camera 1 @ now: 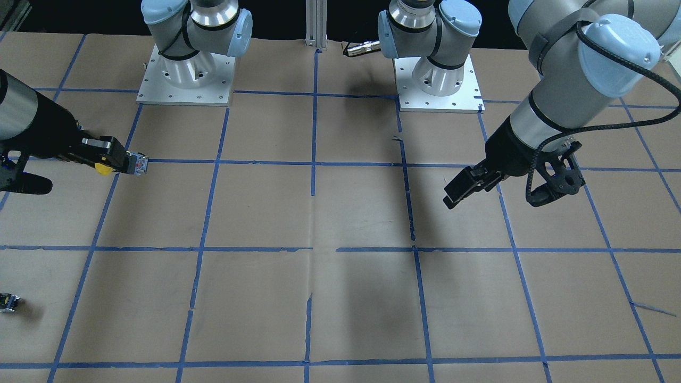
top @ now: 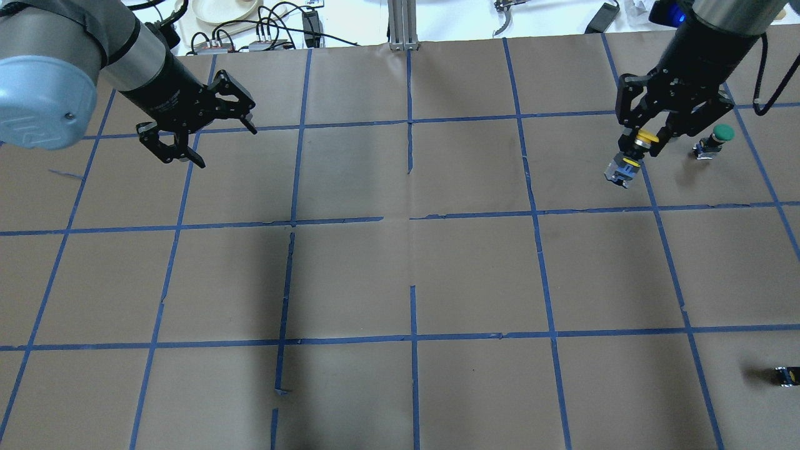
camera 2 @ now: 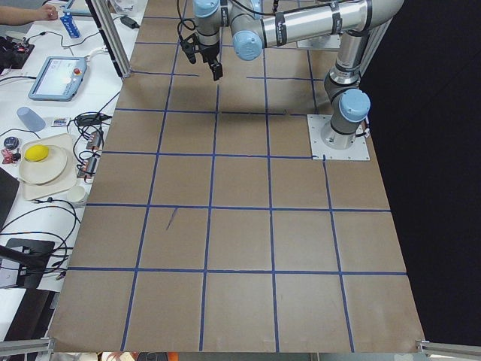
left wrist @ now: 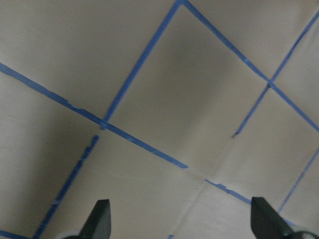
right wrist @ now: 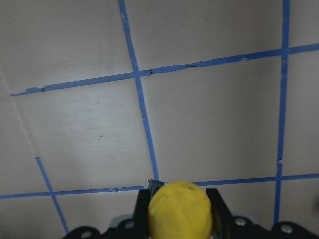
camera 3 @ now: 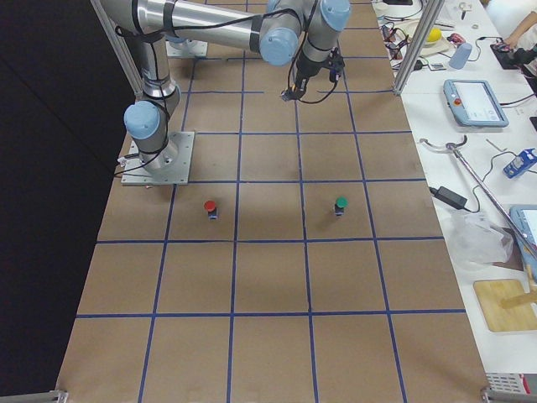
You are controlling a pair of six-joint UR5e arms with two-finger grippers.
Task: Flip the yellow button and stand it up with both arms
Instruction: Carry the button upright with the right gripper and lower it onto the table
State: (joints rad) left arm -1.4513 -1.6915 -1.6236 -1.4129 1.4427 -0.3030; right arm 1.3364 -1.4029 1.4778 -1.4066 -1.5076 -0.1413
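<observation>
Upper right of the overhead view, the right gripper (top: 645, 141) pinches the yellow button (top: 625, 165) in its jaws near the cap, body dangling above the worktop (top: 400, 275). It looks light, stiff and smooth-capped; I'd take the blocky body. The left gripper (top: 225, 147), upper left, hangs with jaws spread.

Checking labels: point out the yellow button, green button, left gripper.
yellow button (top: 622, 170), overhead view, on its grey body.
green button (top: 723, 132), overhead view, on its green cap.
left gripper (top: 228, 149), overhead view, midway between its fingertips.
</observation>
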